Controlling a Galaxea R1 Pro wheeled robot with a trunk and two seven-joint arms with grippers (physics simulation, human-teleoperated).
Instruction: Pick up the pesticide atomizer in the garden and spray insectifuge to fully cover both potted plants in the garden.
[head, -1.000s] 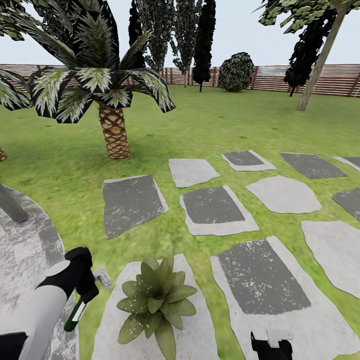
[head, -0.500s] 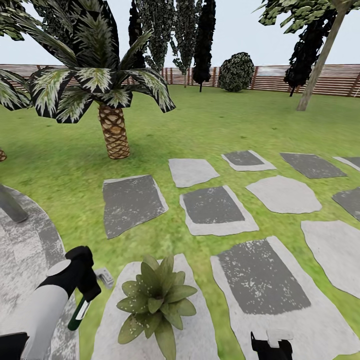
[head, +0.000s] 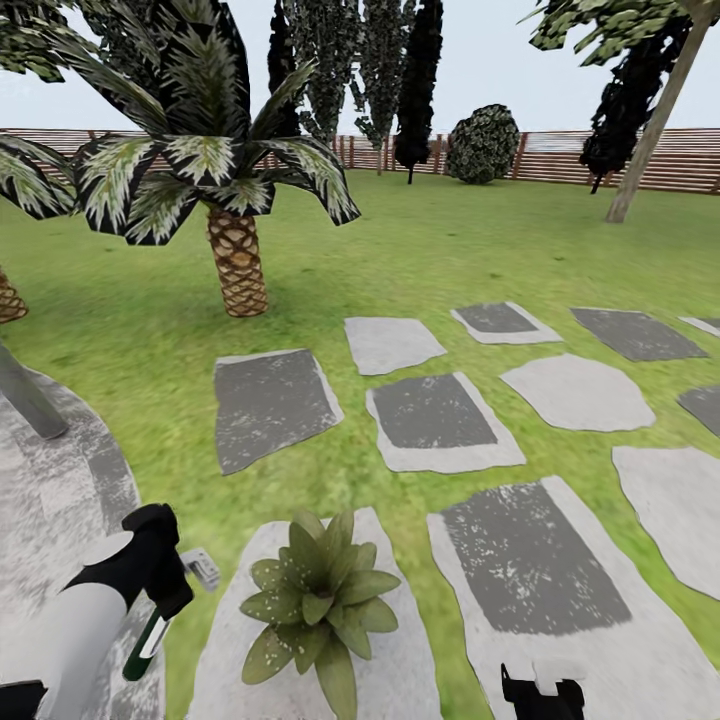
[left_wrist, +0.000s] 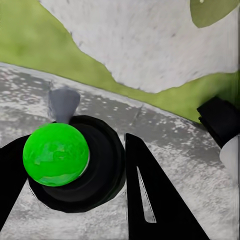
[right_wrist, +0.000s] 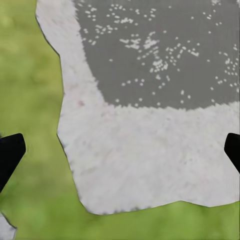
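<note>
The left gripper (head: 160, 590) is clenched around the pesticide atomizer (head: 150, 635) — at seven o'clock in the head view, just beside the potted plant (head: 318, 598) on its stepping stone (head: 400, 670). The right gripper (head: 542, 692) hangs spread wide at five o'clock — holding nothing.

L gripper (head: 160, 590) fingers clamped – R gripper (right_wrist: 120, 150) fingers spread wide.

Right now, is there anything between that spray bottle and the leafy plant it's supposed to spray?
Nothing visible stands between them. The left tool holds the pesticide atomizer, its trigger head toward the potted plant. Just a strip of grass and bare stepping stone lie between.
</note>
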